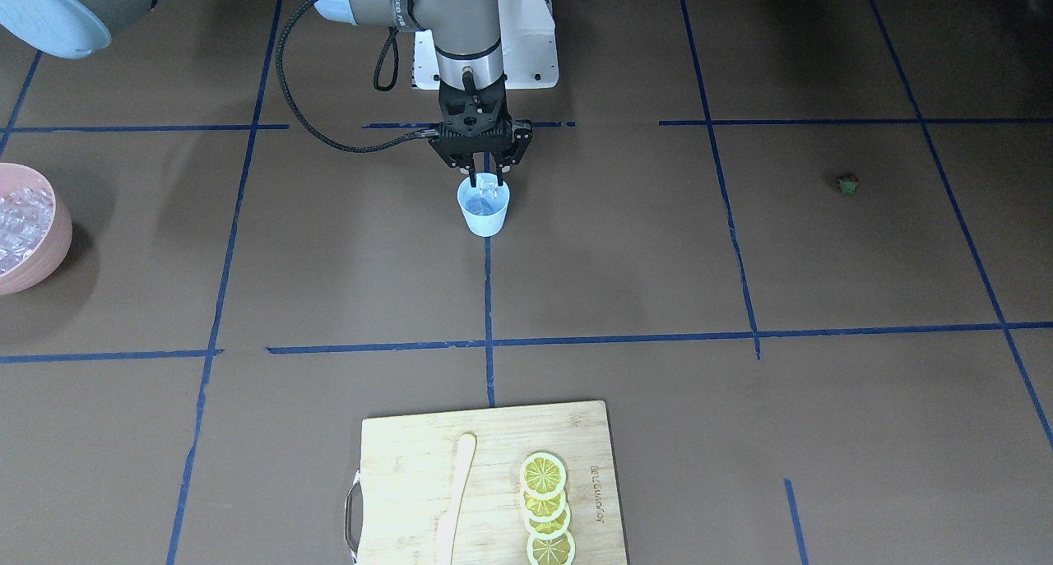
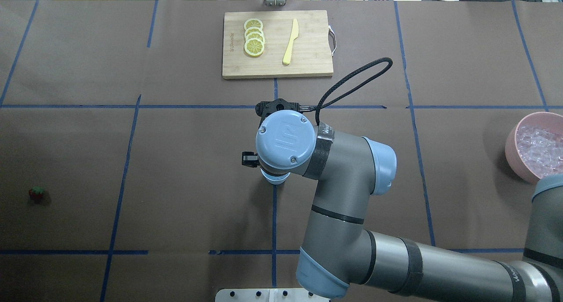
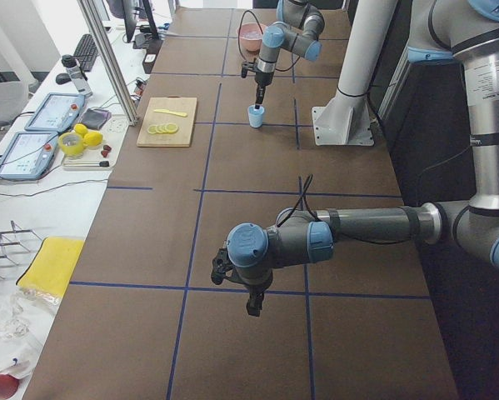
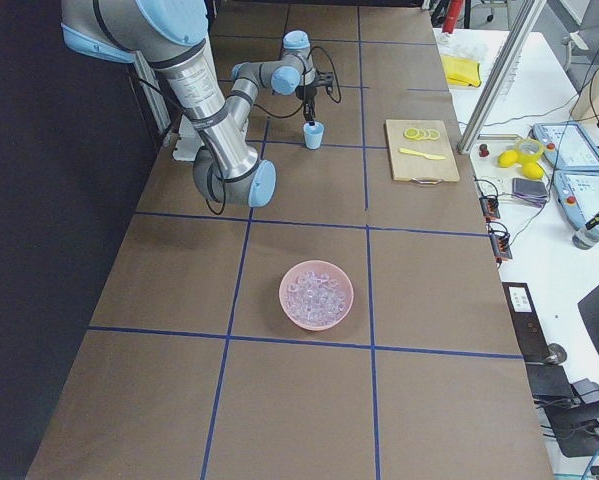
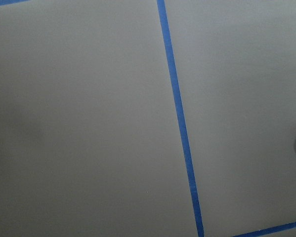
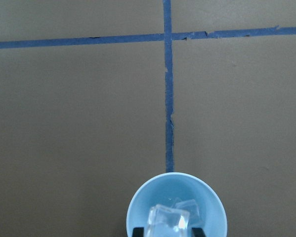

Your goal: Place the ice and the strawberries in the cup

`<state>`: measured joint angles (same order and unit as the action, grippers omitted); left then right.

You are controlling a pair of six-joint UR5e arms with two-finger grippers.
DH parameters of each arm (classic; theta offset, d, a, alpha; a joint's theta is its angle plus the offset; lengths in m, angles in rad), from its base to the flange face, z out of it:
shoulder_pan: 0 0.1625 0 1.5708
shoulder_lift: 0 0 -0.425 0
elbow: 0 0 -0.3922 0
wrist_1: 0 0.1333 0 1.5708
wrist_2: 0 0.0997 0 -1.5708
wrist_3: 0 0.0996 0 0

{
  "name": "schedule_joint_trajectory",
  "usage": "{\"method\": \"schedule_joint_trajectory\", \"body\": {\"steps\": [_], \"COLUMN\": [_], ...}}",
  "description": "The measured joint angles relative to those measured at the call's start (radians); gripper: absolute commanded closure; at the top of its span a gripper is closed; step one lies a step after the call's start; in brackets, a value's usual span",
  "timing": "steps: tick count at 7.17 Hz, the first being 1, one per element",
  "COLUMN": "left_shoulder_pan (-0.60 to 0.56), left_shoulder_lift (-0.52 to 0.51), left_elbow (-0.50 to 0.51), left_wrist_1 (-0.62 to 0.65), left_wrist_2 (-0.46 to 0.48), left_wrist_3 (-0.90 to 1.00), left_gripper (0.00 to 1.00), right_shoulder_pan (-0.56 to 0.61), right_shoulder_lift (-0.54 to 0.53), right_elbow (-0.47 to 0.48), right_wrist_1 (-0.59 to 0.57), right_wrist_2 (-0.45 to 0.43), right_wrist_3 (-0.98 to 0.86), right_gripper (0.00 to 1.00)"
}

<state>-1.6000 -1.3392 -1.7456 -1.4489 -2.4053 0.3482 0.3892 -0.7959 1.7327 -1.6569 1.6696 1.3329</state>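
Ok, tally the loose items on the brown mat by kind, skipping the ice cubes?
Cup: 1
Pink bowl: 1
Strawberry: 1
Cutting board: 1
Lemon slices: 4
Knife: 1
Total: 9

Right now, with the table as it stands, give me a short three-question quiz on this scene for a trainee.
1. True or false: the strawberry already lies in the cup.
2. Multiple choice: what holds most of the ice? A, a pink bowl; B, a metal tray; C, a glass jar.
3. Short answer: what does the right claw grip over the cup?
Key: 1 false; 2 A; 3 an ice cube.
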Motion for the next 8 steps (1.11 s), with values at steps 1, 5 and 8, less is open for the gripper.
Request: {"method": "schedule_joint_trajectory", "body": {"steps": [1, 5, 8], "left_shoulder_pan": [0.0, 0.001, 0.002], "left_shoulder_lift": [0.0, -0.01, -0.032], "left_elbow": [0.0, -0.016, -0.073], "left_wrist_1": [0.0, -0.008, -0.02], "left_wrist_2": [0.0, 0.001, 0.001], "left_wrist_3": [0.0, -0.004, -0.011], "left_gripper": [0.0, 0.0, 0.0], "right_shoulder_pan": [0.0, 0.081, 0.314], "right_shoulder_lift": [0.001, -0.034, -0.187], "right_elbow": [0.001, 0.063, 0.146], "right_wrist_1": [-0.005, -0.01, -0.008], "right_wrist_2": [-0.002, 0.071, 0.266], "right_wrist_3": [0.0, -0.031, -0.309], "right_gripper": [0.01, 0.01, 0.01]}}
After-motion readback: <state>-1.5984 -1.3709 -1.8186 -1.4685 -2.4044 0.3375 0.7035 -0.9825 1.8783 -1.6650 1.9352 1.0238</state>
